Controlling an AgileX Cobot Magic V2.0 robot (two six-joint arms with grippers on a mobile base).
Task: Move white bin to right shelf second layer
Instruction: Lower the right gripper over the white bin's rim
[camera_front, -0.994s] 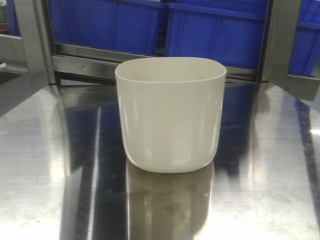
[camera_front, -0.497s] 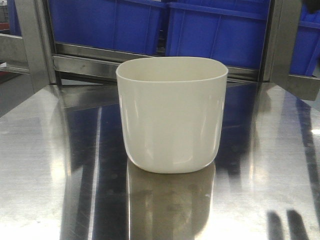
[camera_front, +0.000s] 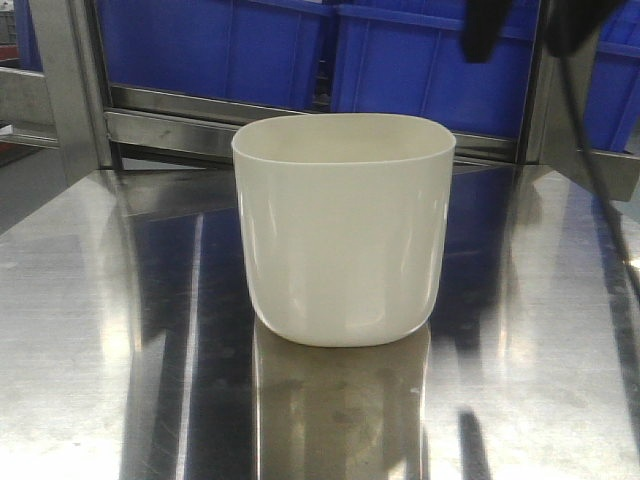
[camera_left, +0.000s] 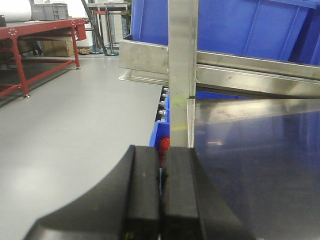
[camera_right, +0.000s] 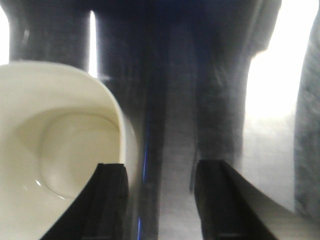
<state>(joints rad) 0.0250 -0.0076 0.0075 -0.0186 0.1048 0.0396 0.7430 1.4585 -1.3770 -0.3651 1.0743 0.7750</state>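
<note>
The white bin (camera_front: 343, 230) stands upright in the middle of the mirror-like steel tabletop (camera_front: 90, 330), with nothing inside it. My right gripper (camera_front: 530, 25) shows as two blurred dark fingers at the top right, above and to the right of the bin. From the right wrist the bin (camera_right: 55, 160) lies at the left. The right gripper (camera_right: 160, 200) is open, its left finger over the bin's right rim and its right finger over bare steel. My left gripper (camera_left: 161, 200) is shut on nothing, off the table's left edge. The right shelf second layer is out of view.
Large blue crates (camera_front: 430, 70) sit on a steel rack level (camera_front: 170, 130) behind the bin. Upright steel posts (camera_front: 65, 80) flank the table. A dark cable (camera_front: 590, 140) hangs at the right. Left of the table are grey floor and a red workbench (camera_left: 40, 35).
The right gripper's fingers and cable have come into the front view at the top right. Their dark reflection on the tabletop has shifted left. The bin has not moved.
</note>
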